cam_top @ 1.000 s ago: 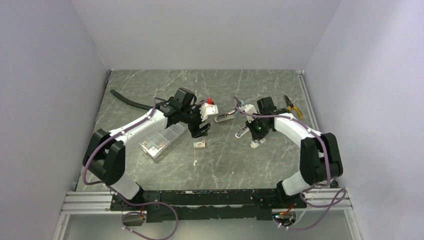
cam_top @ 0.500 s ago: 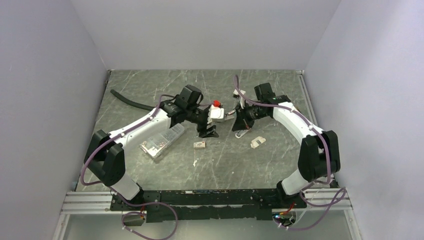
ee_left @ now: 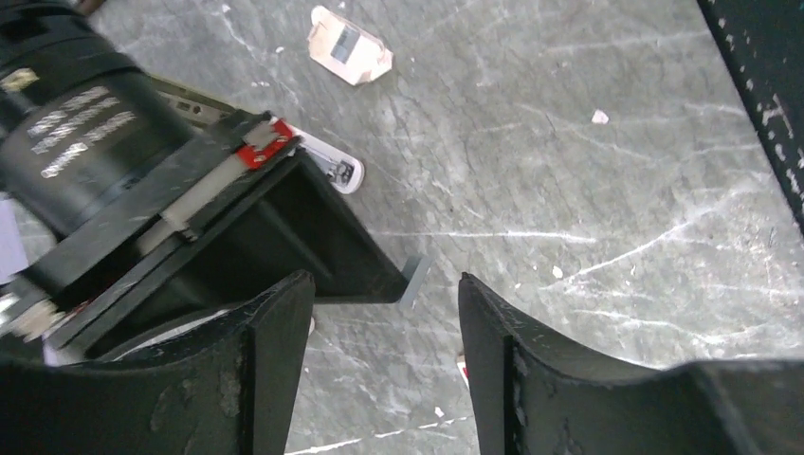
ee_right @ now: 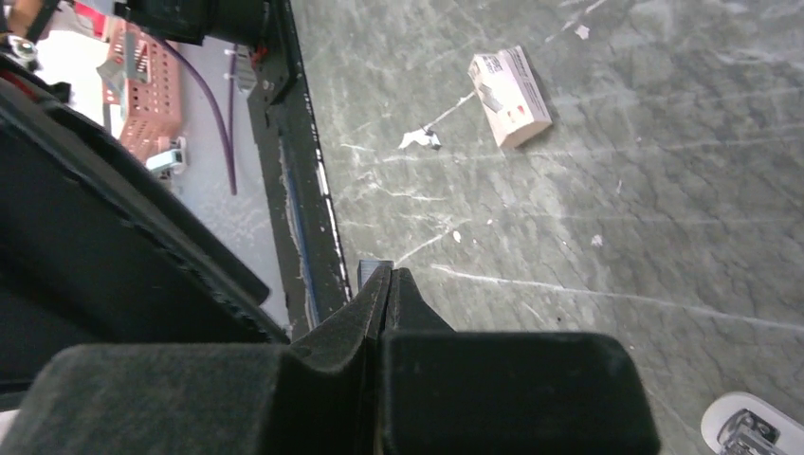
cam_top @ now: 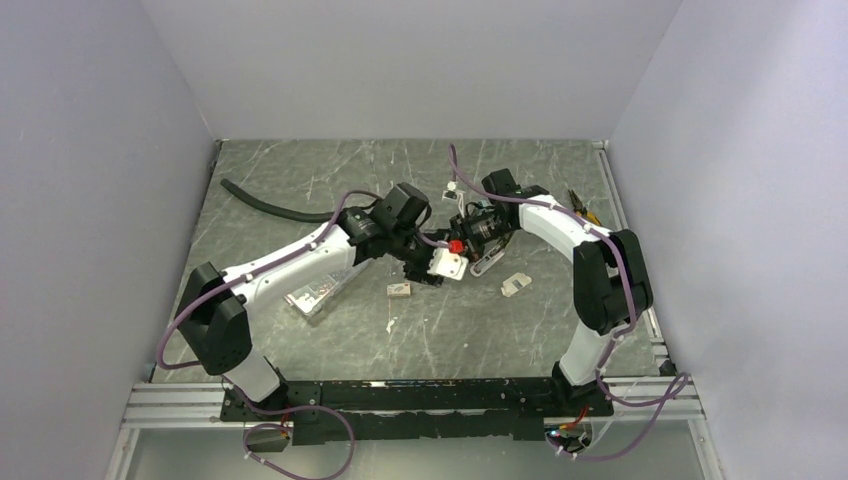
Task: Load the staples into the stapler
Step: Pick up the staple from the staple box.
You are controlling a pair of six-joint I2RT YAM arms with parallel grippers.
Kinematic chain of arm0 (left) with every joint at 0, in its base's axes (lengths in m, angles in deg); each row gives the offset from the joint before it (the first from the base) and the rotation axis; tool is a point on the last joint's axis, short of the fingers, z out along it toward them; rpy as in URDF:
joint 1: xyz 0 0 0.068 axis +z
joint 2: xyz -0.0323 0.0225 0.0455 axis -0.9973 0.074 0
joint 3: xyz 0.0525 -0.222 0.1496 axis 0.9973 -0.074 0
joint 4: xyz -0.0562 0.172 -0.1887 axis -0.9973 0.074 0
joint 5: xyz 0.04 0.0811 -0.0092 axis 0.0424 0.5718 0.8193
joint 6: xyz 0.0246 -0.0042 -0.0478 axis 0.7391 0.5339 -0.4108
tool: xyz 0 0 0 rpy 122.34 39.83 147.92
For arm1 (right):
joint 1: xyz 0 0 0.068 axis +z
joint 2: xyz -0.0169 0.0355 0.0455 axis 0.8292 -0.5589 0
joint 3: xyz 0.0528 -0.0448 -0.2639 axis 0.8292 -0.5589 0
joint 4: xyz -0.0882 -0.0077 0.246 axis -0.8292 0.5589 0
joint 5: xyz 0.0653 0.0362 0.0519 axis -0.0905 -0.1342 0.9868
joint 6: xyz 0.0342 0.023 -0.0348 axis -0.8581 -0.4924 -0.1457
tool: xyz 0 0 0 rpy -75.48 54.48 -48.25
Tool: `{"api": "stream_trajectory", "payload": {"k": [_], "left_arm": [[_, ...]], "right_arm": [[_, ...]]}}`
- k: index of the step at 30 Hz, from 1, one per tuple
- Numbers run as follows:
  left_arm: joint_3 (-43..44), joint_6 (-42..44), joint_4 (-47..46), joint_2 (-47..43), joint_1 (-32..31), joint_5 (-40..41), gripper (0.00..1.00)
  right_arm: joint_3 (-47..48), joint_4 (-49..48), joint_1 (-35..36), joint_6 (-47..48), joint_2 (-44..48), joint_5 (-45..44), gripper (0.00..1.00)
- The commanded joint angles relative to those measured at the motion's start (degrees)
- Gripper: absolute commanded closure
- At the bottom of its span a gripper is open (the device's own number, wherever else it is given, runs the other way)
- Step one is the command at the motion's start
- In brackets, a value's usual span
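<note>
- Staples: the small white box with a red mark lies flat on the grey marbled table, near the middle. Nothing is touching it.
- In the right wrist view the box is well ahead of the fingers, with a few white scraps beside it.
- Left gripper: its jaws stand apart with nothing clamped between them. It hangs well above the table just beyond the box.
- Right gripper: its fingers are pressed together on a small grey strip of staples. It points towards the left gripper, close to it.
- Stapler: it lies on the table under the right gripper. Its rounded white end shows past the right gripper's black body.
- A small pale piece lies just to the right of the stapler.
- A clear plastic case sits to the left of the box, under the left arm.
- A black hose lies at the far left, and pliers at the far right.
</note>
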Motion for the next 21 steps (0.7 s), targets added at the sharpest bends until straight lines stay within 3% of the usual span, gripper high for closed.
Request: {"api": "stream_trajectory", "payload": {"k": [1, 13, 21], "left_arm": [[-1.2, 7.1, 2.0, -0.4, -2.1, 4.7, 0.39], [-5.4, 16.1, 1.0, -0.9, -8.5, 18.2, 0.59], [-7.1, 18.5, -3.3, 0.8, -11.4, 26.0, 0.64]], "right_arm": [[4.1, 1.1, 0.4, -1.2, -1.9, 4.8, 1.0], [4.8, 1.9, 1.3, -2.5, -3.9, 4.3, 1.0], [4.2, 1.5, 1.8, -3.1, -3.3, 2.9, 1.0]]}}
